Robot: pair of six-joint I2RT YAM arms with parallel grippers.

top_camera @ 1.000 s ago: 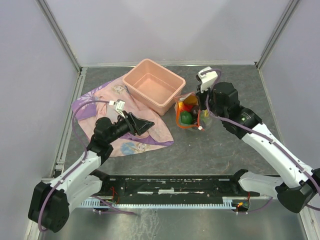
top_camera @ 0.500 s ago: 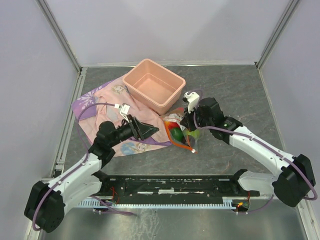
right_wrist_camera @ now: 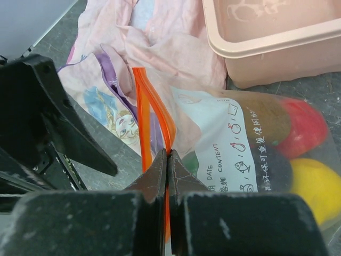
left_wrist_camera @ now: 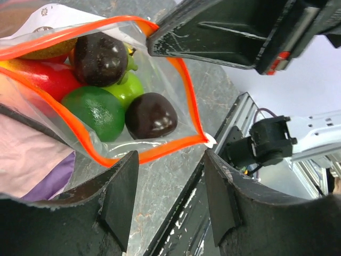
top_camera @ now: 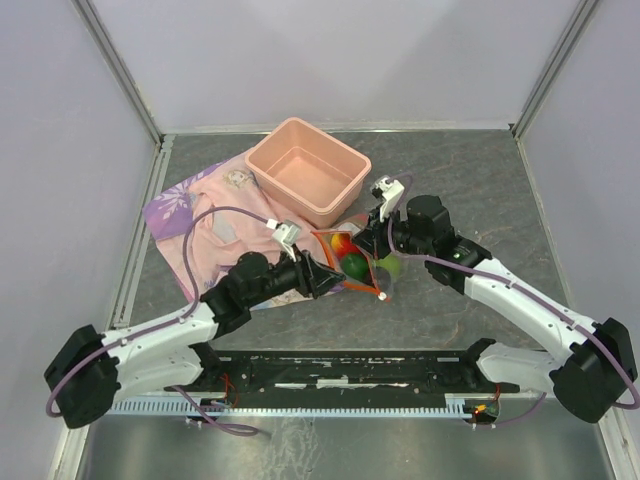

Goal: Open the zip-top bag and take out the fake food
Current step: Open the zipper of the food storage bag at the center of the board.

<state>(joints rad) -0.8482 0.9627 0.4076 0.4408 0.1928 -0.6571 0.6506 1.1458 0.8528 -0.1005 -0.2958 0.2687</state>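
At the centre of the overhead view, just below the salmon-pink tub [top_camera: 308,170], the zip-top bag [top_camera: 352,262] is lying partly on the printed cloth [top_camera: 200,215] and partly on the grey table [top_camera: 450,170]. Its orange-red mouth is gaping towards the left arm.

The right end effector [right_wrist_camera: 168,160] is pinching the zip strip, its fingers pressed together on the plastic. The left end effector [left_wrist_camera: 170,157] is hovering with its jaws apart, and the lower lip of the mouth is passing between them, not yet gripped.

The fake food [left_wrist_camera: 98,109] is sitting inside, filling the upper left of the left wrist view with green, red and dark purple-brown pieces crowded near the opening.

The main risk is probably the thin hold on the strip. Crinkly film is slippery, and a hard pull from the opposite lip could strip it out of the right fingers and let the mouth collapse. The left jaws could also shut on loose film, or catch the cloth lying under the lower lip and drag it along. The glossy, rounded pieces are resting close to the mouth, so a tilt could send them rolling across the table. The two end effectors are working very near each other at the opening, where a misjudged reach could knock them together. The white slider [left_wrist_camera: 211,141], at the lower corner of the mouth, may be limiting how far it can spread.
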